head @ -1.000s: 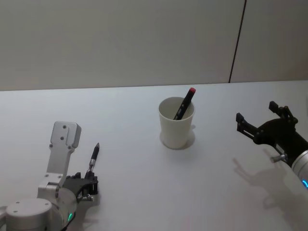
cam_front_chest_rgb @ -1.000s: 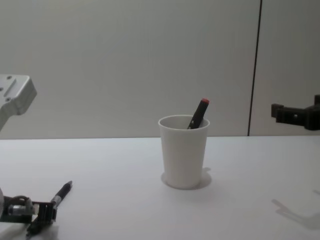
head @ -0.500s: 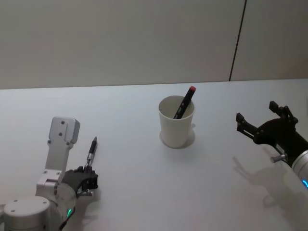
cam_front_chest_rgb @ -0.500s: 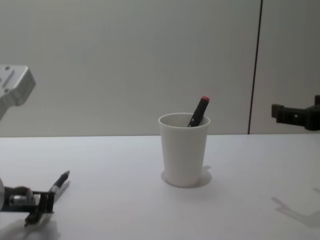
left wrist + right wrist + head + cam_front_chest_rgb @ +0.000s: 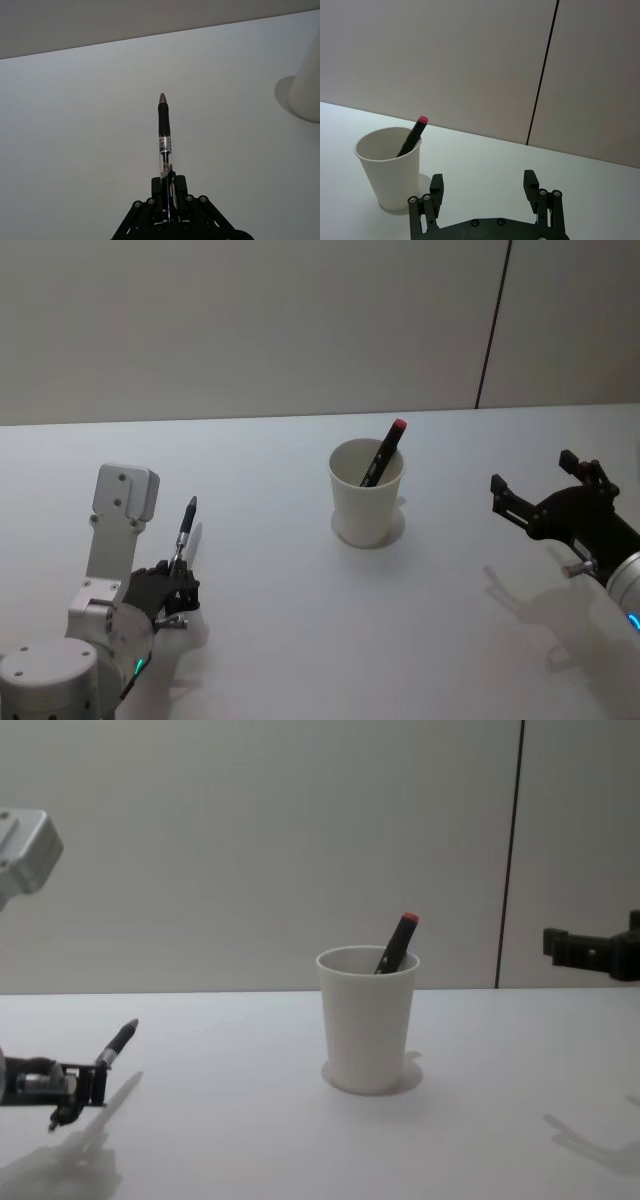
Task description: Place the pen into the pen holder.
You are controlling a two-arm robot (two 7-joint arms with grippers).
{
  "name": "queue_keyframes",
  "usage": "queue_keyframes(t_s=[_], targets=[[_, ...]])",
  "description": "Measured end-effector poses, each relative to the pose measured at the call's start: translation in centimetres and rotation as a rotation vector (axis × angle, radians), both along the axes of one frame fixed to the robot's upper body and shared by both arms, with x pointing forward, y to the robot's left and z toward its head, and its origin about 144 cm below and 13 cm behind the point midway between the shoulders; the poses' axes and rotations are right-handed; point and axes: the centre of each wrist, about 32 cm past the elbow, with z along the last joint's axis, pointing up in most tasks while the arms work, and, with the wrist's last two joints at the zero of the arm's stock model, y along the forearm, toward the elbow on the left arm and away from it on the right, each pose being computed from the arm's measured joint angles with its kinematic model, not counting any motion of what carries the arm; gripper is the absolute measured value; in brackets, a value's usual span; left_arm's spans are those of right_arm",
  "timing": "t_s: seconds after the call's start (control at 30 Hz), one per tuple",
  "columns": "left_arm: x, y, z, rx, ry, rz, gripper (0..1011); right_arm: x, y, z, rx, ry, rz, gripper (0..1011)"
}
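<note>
My left gripper point(image 5: 178, 585) point(image 5: 85, 1082) point(image 5: 168, 200) is shut on a black-and-clear pen point(image 5: 185, 529) point(image 5: 164, 141) point(image 5: 112, 1047), held clear of the table at the near left with its tip pointing up and away. The pen holder point(image 5: 367, 493) point(image 5: 367, 1020) point(image 5: 390, 167), a white paper cup, stands upright at the table's middle. A black marker with a red cap point(image 5: 384, 452) point(image 5: 398, 941) point(image 5: 411, 136) leans inside it. My right gripper point(image 5: 545, 490) point(image 5: 484, 189) hovers open to the right of the cup, with nothing between its fingers.
The white table point(image 5: 300, 620) stretches between the left gripper and the cup. A grey wall with a dark vertical seam point(image 5: 493, 325) runs behind the table's far edge.
My left gripper has risen off the table with the pen, which now tilts more steeply upward. The right gripper and the cup have not moved.
</note>
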Motion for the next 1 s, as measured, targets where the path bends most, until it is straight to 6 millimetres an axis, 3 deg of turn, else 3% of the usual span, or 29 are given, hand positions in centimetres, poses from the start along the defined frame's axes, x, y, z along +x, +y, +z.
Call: queue_keyframes(t_s=[1.0], targets=[[0.8,0.2,1.2,0.041,-0.278,-0.209,175,0.0,0.0,0.0,0.0,0.0,0.0,1001]])
